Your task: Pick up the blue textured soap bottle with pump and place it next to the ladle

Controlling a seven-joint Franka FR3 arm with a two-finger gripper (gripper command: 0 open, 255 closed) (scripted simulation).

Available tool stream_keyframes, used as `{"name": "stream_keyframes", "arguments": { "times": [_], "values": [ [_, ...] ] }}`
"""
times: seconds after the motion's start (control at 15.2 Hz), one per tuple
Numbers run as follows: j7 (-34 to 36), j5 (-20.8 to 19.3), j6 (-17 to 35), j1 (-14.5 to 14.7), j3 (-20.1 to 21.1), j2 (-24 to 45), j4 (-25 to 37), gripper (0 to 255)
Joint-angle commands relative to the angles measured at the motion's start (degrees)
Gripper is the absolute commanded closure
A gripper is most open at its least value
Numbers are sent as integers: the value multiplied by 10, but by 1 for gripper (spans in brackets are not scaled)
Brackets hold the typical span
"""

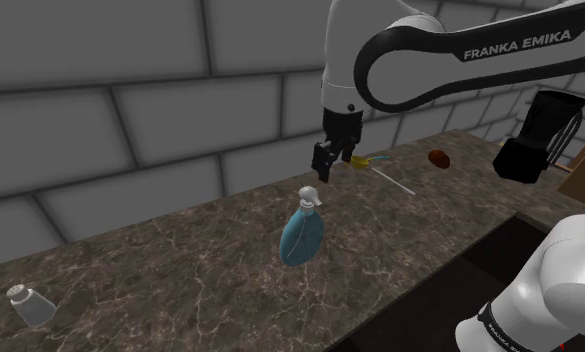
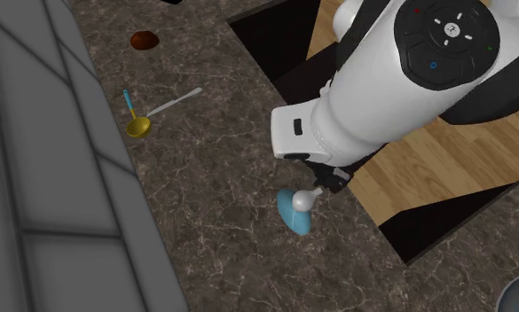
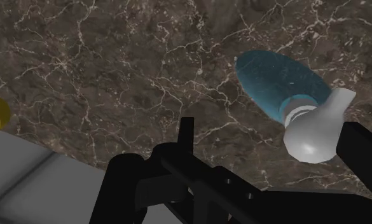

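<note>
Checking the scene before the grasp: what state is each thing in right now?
Gripper: jaws open, empty, above the counter.
Blue soap bottle: upright on the counter, pump on, not held.
Ladle: lying flat on the counter.
Shaker: standing upright.

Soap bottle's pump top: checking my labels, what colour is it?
White pump on a blue soap bottle; the wrist view shows it best.
</note>
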Motion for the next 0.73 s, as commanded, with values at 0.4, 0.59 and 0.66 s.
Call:
{"name": "stream_keyframes", "arguments": {
  "times": [0.4,0.59,0.66],
  "values": [
    [83,-46,45,11,50,114,57,0],
    [86,-49,68,10,49,120,40,0],
    [87,-51,75,9,49,122,35,0]
  ]
}}
